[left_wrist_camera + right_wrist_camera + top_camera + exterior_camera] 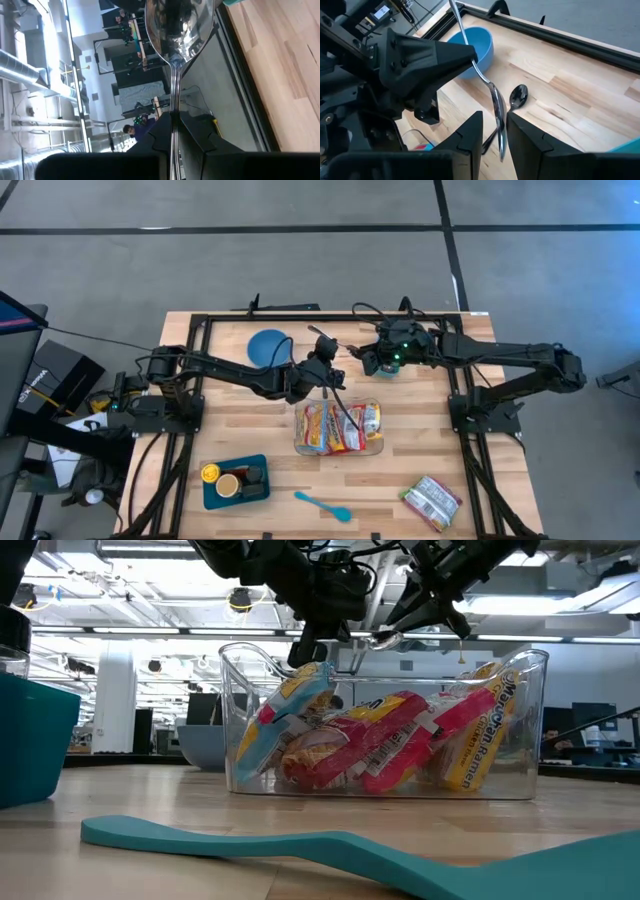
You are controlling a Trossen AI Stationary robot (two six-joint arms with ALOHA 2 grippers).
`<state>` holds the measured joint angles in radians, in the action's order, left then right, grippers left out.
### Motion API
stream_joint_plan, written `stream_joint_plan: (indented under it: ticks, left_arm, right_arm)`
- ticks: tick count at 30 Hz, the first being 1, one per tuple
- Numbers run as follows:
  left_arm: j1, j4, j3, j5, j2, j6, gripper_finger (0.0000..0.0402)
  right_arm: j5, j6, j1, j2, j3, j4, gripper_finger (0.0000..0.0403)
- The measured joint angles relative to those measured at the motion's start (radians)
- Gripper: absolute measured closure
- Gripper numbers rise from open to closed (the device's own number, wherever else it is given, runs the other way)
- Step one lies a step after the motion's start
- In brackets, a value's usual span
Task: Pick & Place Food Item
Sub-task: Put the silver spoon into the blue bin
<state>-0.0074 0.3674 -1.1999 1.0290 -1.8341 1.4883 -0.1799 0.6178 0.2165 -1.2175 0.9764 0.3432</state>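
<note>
While poised behind the clear bin (298, 430) of ramen packets (335, 428) at mid-table, clamps a metal spoon (495, 100) in the closed left gripper (173, 122), straddles its bowl end with the right gripper (494, 132), jaws slightly parted.

Past our right tool (492, 131), whose two dark fingers (465, 137) stand a little apart, we see a silver spoon (490, 95) with its bowl end down between them. The left tool (427, 60) clamps the spoon's handle higher up. Beyond lies a second spoon (518, 96) flat on the wooden tabletop (570, 95), near a blue bowl (477, 46). A black frame rail (560, 42) edges the tabletop.
</note>
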Motion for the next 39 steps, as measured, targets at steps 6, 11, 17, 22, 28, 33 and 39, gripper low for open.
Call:
stream_joint_plan:
  ticks: [6,11,17,22,28,33,39]
  left_arm:
    - [0.000,0.000,0.000,0.000,0.000,0.000,0.0389]
    - [0.000,-0.001,0.001,-0.004,0.000,0.000,0.0389]
    - [-0.005,0.002,0.001,-0.004,0.001,-0.002,0.0389]
    - [-0.007,0.001,0.001,0.000,0.001,-0.002,0.0389]
    - [-0.007,-0.005,0.001,0.000,0.001,-0.001,0.0389]
    - [-0.007,-0.010,0.001,0.000,0.001,-0.001,0.0389]
    - [-0.007,-0.039,0.001,0.000,0.001,-0.001,0.0389]
  right_arm:
    - [-0.001,0.003,0.000,0.000,0.000,0.000,0.0321]
    - [-0.005,0.003,-0.013,-0.052,-0.001,-0.007,0.0321]
    - [-0.004,0.003,-0.012,-0.104,-0.001,-0.053,0.0321]
    - [-0.004,0.006,-0.005,-0.104,-0.001,-0.062,0.0321]
    - [-0.004,0.010,-0.005,-0.104,-0.001,-0.063,0.0321]
    - [-0.004,0.011,-0.005,-0.104,-0.001,-0.063,0.0321]
    - [-0.005,0.011,-0.005,-0.104,-0.001,-0.060,0.0338]
